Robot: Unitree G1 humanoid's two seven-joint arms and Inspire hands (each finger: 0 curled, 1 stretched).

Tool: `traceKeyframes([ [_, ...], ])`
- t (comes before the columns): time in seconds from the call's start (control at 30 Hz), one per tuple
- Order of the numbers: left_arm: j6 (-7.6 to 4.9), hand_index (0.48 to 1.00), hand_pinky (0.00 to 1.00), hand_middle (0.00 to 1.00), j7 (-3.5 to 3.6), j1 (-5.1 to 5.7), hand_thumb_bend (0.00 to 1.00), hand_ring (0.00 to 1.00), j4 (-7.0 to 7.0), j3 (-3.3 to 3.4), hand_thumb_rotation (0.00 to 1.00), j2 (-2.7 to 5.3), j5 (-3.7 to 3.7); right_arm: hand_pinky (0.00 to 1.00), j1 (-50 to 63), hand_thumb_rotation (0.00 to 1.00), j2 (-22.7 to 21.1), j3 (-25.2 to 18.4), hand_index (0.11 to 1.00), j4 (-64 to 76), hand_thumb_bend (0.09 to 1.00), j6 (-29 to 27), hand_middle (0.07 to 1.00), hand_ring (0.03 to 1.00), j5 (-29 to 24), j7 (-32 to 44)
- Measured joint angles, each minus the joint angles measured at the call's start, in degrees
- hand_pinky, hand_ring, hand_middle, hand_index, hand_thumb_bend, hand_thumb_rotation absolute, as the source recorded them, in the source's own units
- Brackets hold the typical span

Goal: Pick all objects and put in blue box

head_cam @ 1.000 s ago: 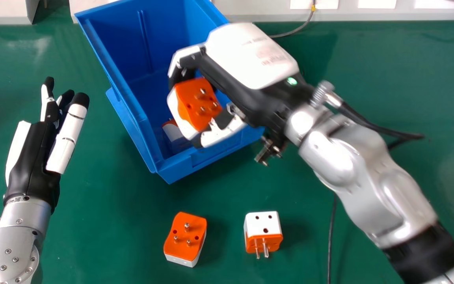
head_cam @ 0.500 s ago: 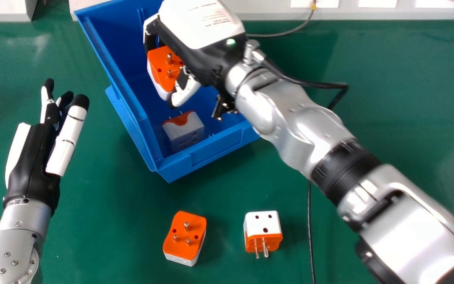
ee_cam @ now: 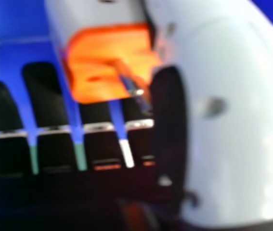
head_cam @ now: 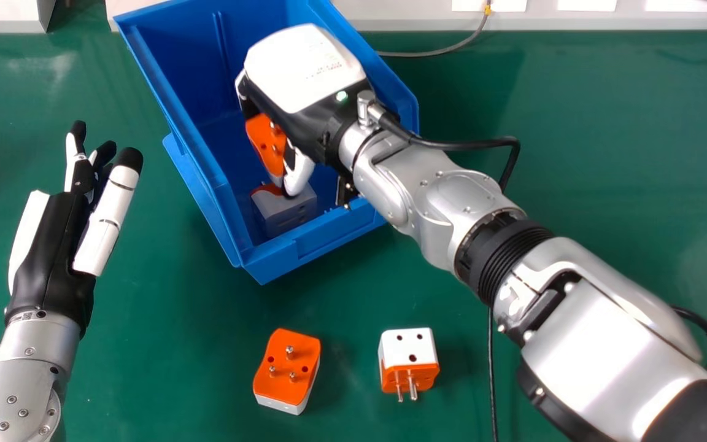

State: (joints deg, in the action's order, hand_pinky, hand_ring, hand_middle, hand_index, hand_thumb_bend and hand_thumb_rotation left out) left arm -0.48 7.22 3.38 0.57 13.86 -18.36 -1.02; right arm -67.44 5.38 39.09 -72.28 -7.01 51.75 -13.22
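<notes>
Robot hand, right, closed round orange-and-white adapter, inside blue box. First adapter already in, by box's near corner. Two left on bench, off box's near edge: one prongs up, other prongs facing away from far edge. Left hand idle, relaxed, left of box.

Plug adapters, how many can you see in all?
4. One plug adapter is in the right hand; another lies in the blue box; two, one left and one right, are on the green table. The hand could hide more.
</notes>
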Motion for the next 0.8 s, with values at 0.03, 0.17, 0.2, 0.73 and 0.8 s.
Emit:
traceKeyframes([
  [0.03,0.04,0.984,0.93,0.98,-0.05,0.02,0.58,0.98,0.07,-0.03,0.92,0.05,0.05,0.34,0.0,0.00,0.1,0.0,0.480,-0.1,0.496,-0.2,0.520,0.438,0.0,0.3],
  [0.17,0.89,0.984,0.93,0.98,-0.60,0.18,0.58,0.98,0.64,-0.06,0.93,0.42,0.47,0.35,0.0,0.00,0.2,-0.4,0.472,-0.7,0.498,-0.3,0.523,0.446,-1.3,2.6],
  [0.2,1.06,0.984,0.93,0.98,-0.77,0.19,0.58,0.98,0.74,-0.07,0.93,0.61,0.47,0.35,0.0,0.00,0.2,-0.6,0.478,-1.0,0.498,0.1,0.528,0.447,-1.9,3.4],
  [0.73,1.38,0.983,0.95,0.99,-1.08,0.14,0.56,0.98,0.99,-0.30,0.93,1.67,0.61,0.90,1.0,0.44,-1.1,0.0,0.985,-1.0,0.538,0.1,0.986,0.983,-2.4,-0.8],
  [0.8,1.39,0.983,0.95,0.99,-1.08,0.14,0.56,0.99,0.90,-0.30,0.93,1.68,0.62,0.92,1.0,0.45,-1.1,0.0,0.994,-0.9,0.534,0.1,0.995,0.994,-2.4,-1.1],
])
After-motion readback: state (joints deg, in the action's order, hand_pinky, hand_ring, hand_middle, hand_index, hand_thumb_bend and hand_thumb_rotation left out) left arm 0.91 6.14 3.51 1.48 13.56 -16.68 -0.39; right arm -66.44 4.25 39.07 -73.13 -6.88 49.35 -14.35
